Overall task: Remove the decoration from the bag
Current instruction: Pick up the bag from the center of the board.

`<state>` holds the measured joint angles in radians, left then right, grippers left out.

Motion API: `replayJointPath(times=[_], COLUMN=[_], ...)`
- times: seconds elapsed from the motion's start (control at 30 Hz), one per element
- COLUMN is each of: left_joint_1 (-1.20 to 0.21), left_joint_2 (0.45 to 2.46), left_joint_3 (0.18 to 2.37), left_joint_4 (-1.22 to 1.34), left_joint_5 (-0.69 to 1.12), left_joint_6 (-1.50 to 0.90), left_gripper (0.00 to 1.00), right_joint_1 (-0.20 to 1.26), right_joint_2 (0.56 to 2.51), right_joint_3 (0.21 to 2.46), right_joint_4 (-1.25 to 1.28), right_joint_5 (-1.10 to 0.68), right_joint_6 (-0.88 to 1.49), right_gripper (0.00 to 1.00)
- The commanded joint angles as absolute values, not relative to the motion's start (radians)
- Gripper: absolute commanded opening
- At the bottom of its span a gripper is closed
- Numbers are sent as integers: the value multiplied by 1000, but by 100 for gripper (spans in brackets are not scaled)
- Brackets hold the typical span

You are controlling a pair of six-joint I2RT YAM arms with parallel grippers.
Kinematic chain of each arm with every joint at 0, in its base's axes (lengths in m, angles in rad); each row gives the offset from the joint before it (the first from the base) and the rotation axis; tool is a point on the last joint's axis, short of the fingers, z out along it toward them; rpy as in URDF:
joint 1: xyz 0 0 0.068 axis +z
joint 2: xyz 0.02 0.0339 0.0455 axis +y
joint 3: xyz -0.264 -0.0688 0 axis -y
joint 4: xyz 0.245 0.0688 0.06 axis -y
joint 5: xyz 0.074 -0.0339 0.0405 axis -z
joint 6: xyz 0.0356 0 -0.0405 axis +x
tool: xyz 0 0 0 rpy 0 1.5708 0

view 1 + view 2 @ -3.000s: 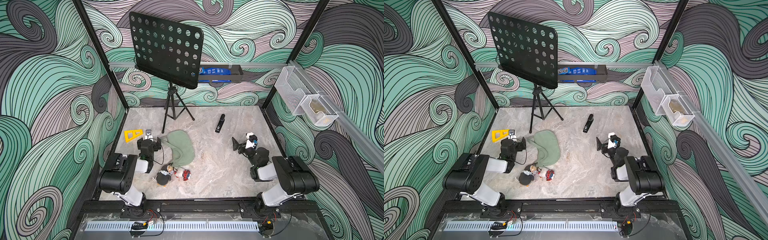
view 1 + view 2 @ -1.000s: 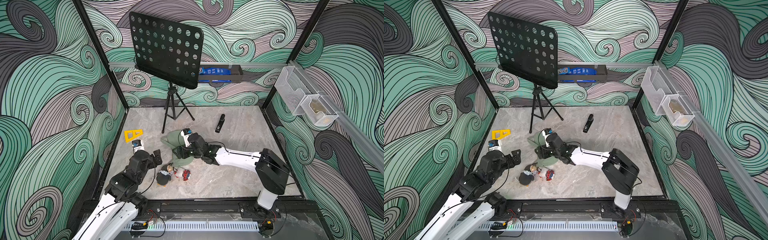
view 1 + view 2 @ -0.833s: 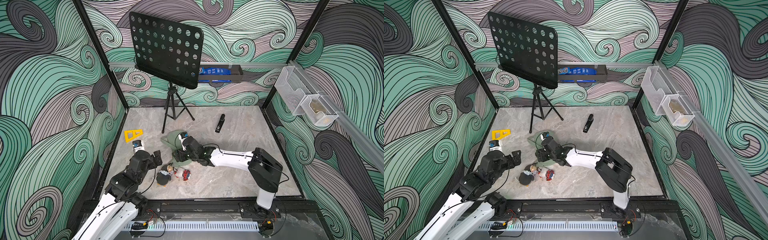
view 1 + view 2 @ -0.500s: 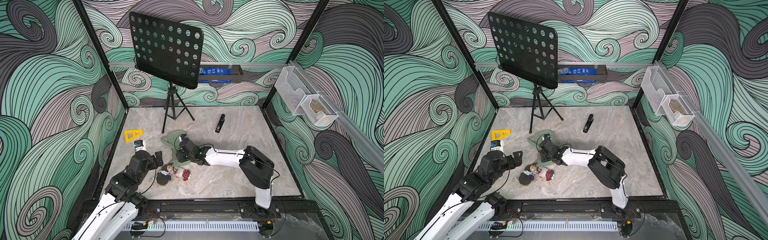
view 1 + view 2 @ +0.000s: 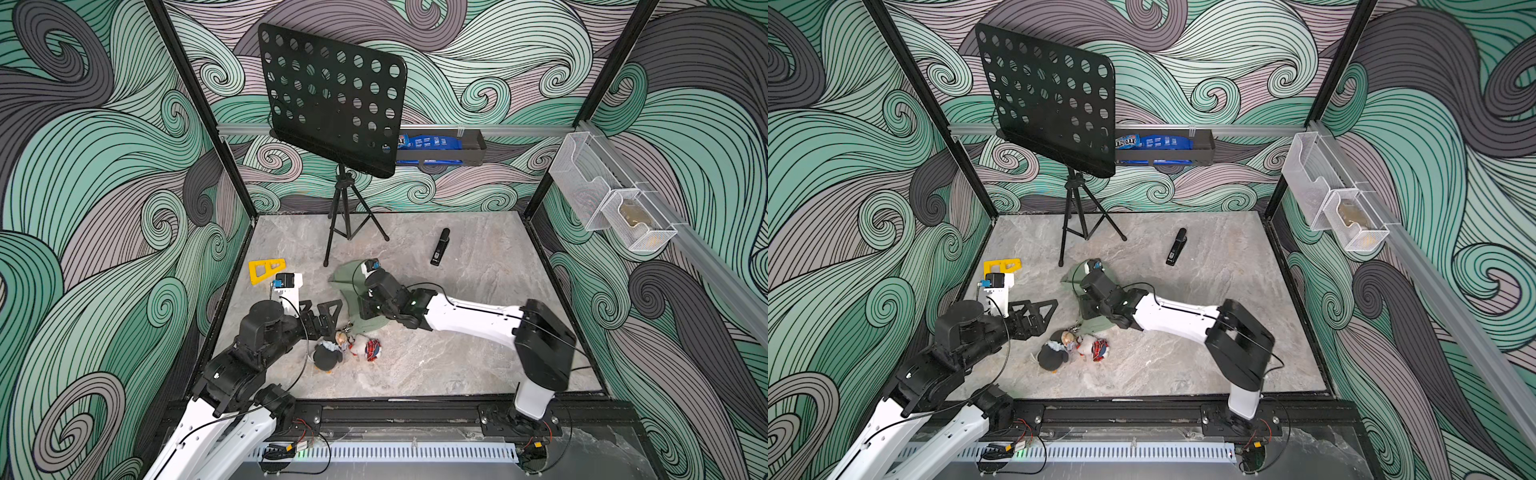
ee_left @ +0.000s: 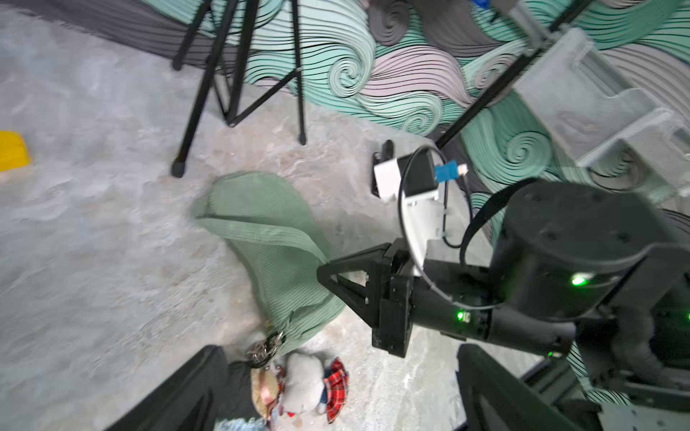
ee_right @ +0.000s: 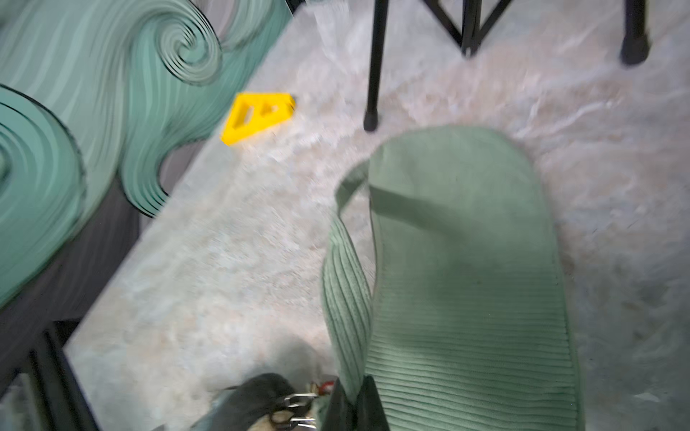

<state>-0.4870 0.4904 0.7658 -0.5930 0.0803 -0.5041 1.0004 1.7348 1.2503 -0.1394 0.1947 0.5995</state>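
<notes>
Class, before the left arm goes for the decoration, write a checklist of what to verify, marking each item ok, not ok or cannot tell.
1. The right end effector is shut on the strap of the bag: ok.
2. The left end effector is open: ok.
3. The decoration lies uncovered beside the left end effector: ok.
4. The metal clasp shows at the bag's corner: ok.
5. The metal clasp is unhooked: cannot tell.

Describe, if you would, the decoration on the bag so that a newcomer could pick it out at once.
Find the black music stand at the back of the grey table; the green bag lies in front of its legs. At the bag's near end sits the decoration: a bunch of small plush toys, the only many-coloured thing there.
</notes>
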Motion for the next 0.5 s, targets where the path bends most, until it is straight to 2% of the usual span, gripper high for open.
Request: replayJointPath(times=[0.0,0.23,0.37,0.47], left_joint_1=[-486,-487,-492,-508], left_joint_2=[461,512,624,716], left_joint_3=[738,534,533,547], left_joint_4=[-407,16,176,285], left_joint_5=[272,367,475,549], left_joint_6=[-404,-393,-370,-370], left_gripper=[99,98,86,81], right_joint_1=[999,919,886,870], right_joint_2=[1595,1426,1336,1277], right_joint_3=[1256,1341,1346,1346], right_joint_4=[-113,-218,-230,-255], right_joint_5=[236,158,101,78], right_joint_6=[574,565,557,549], right_gripper=[0,0,0,0])
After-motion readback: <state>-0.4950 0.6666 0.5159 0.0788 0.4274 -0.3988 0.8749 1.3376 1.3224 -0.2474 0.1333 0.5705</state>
